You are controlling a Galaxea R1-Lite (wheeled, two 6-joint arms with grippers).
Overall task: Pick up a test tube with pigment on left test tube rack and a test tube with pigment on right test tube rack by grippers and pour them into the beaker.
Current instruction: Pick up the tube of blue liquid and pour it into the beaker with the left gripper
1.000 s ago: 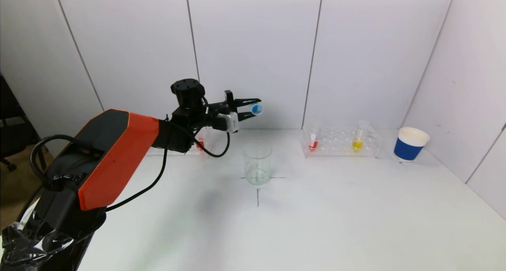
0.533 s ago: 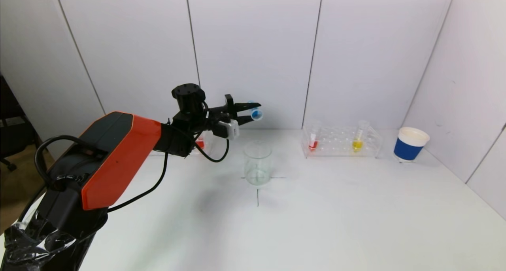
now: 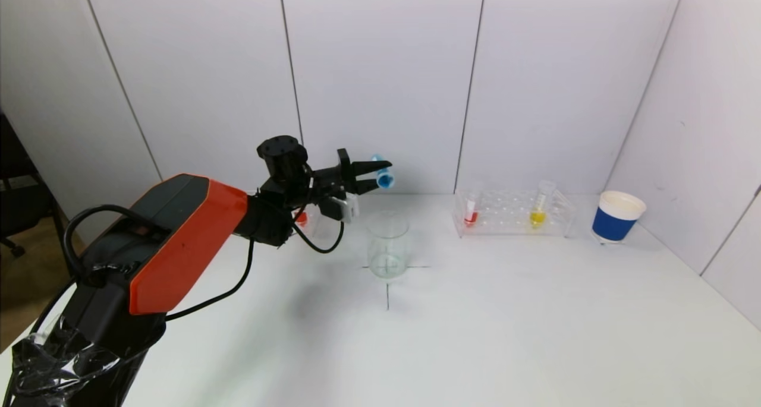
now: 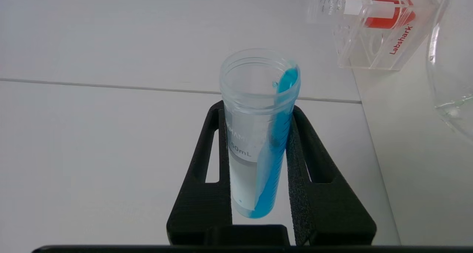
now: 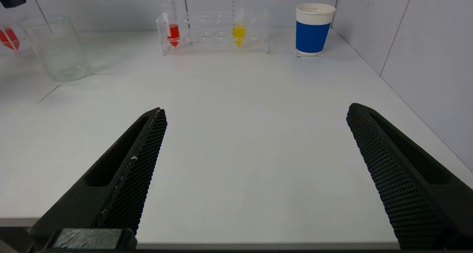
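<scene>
Pinching a blue tube (image 4: 258,134) at mid-length, the left claw (image 3: 371,175) hangs tilted above the glass beaker (image 3: 387,245). Light, smooth plastic, it probably slips if held loosely. Right claw (image 5: 255,171) spread wide, idle, near the table (image 3: 505,312) edge, apparently.

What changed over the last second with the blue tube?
The left hand, still clamped on the blue tube, rolled it further over above the beaker; blue pigment sits at the mouth. Racks, other tubes and cup unchanged.
</scene>
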